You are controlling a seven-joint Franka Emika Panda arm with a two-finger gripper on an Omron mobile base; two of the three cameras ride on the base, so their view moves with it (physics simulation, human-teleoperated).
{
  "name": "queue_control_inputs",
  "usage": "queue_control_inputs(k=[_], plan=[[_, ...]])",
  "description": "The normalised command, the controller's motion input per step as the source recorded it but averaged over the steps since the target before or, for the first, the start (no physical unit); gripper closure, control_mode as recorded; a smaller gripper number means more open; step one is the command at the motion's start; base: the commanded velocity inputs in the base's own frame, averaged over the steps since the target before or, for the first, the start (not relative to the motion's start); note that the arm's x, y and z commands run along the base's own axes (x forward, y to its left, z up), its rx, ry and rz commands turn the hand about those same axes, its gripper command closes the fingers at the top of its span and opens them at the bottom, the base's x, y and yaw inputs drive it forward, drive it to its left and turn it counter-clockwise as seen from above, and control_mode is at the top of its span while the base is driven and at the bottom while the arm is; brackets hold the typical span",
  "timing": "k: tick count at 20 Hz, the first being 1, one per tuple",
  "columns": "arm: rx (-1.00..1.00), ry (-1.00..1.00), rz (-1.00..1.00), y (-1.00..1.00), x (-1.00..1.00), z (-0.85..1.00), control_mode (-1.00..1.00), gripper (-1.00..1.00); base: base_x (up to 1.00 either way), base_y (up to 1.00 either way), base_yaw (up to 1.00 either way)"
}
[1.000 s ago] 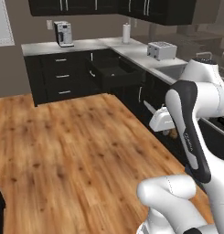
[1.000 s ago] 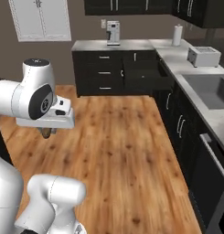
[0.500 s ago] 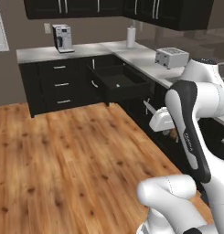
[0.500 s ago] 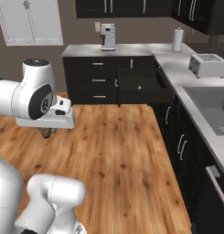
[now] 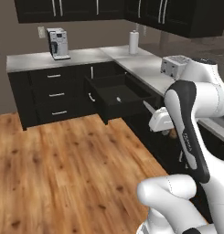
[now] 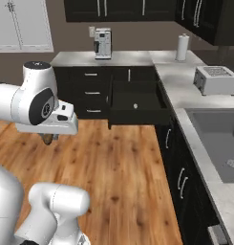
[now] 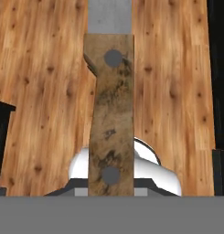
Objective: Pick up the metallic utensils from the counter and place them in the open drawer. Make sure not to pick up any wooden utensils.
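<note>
The table knife, one of the metallic utensils, shows in the hand view with its brown riveted handle (image 7: 109, 123) and its silver blade (image 7: 109, 16) pointing away over the wood floor. My gripper (image 5: 168, 132) is shut on the handle, and the blade (image 5: 148, 107) points straight up in that view. From the right base view the gripper (image 6: 48, 139) hangs under the hand over the floor. The drawer (image 5: 104, 109) stands pulled open ahead, and a small pale thing (image 5: 118, 99) lies on its bottom. The same drawer (image 6: 137, 116) is ahead of the gripper, to its right. The counter is in view.
A grey countertop (image 5: 35, 59) carries a coffee machine (image 5: 58, 43), a paper towel roll (image 5: 134, 42) and a toaster (image 6: 216, 79). Narrow stacked drawers (image 5: 56, 95) stand left of the open one. A sink (image 6: 216, 139) is at the right. Wood floor (image 5: 63, 164) lies between me and the cabinets.
Both base views have shifted as the base moved: the open drawer and the cabinets now stand nearer and more central. The gripper keeps the same hold on the knife.
</note>
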Motion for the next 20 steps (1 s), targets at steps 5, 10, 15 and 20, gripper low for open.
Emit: queue_control_inputs(k=[5,10,15,20], plan=[[0.0,0.0,0.0,0.0,0.0,0.0,1.0,1.0,1.0,-0.65,0.1],[0.0,0.0,0.0,0.0,0.0,0.0,1.0,1.0,0.95,-0.69,0.14],[0.0,0.0,0.0,0.0,0.0,0.0,1.0,1.0,0.74,-0.02,0.02],[0.0,0.0,0.0,0.0,0.0,0.0,1.0,1.0,0.99,0.25,-0.05]])
